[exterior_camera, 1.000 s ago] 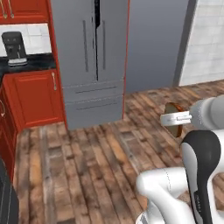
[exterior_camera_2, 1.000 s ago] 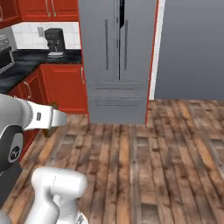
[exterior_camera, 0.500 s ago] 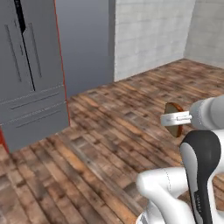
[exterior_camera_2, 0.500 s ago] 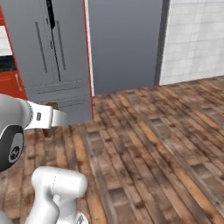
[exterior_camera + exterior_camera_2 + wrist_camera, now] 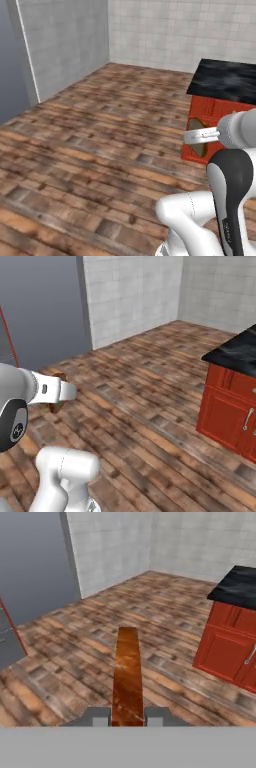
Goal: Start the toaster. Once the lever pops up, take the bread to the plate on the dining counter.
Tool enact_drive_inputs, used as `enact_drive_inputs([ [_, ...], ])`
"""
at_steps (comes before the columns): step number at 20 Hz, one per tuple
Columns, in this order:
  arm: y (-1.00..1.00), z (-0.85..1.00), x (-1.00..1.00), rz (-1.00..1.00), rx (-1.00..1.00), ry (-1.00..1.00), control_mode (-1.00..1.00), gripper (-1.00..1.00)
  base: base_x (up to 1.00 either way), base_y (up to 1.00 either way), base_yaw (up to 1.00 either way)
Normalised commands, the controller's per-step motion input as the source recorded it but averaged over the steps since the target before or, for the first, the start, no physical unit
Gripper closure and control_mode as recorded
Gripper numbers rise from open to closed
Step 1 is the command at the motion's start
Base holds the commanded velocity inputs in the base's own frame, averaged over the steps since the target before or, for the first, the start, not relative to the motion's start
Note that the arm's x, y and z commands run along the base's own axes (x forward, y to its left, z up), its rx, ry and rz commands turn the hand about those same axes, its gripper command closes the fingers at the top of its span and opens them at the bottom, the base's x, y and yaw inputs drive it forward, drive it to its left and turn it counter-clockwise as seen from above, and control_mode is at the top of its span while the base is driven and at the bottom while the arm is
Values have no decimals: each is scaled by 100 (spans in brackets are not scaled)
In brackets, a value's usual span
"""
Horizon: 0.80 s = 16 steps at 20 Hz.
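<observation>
Left base view: the arm reaches level across the wooden floor (image 5: 100,150), the bread (image 5: 198,137) at its tip, before the dining counter (image 5: 225,80). Right base view: same level pose. Hand view: jaws (image 5: 127,716) clamped on the bread, edge-on. No writing readable.

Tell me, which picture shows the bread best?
The hand view: the bread stands edge-on, clamped in the gripper. The left base view shows part behind the hand; the right base view shows a brown sliver.
</observation>
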Motion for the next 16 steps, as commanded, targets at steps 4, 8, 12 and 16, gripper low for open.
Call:
enact_drive_inputs([
  [4,0,0,0,0,0,0,100,100,-1,0,-66],
  [8,0,0,0,0,0,0,100,100,0,0,-54],
  [12,0,0,0,0,0,0,100,100,17,16,-44],
  [16,0,0,0,0,0,0,100,100,56,64,-27],
])
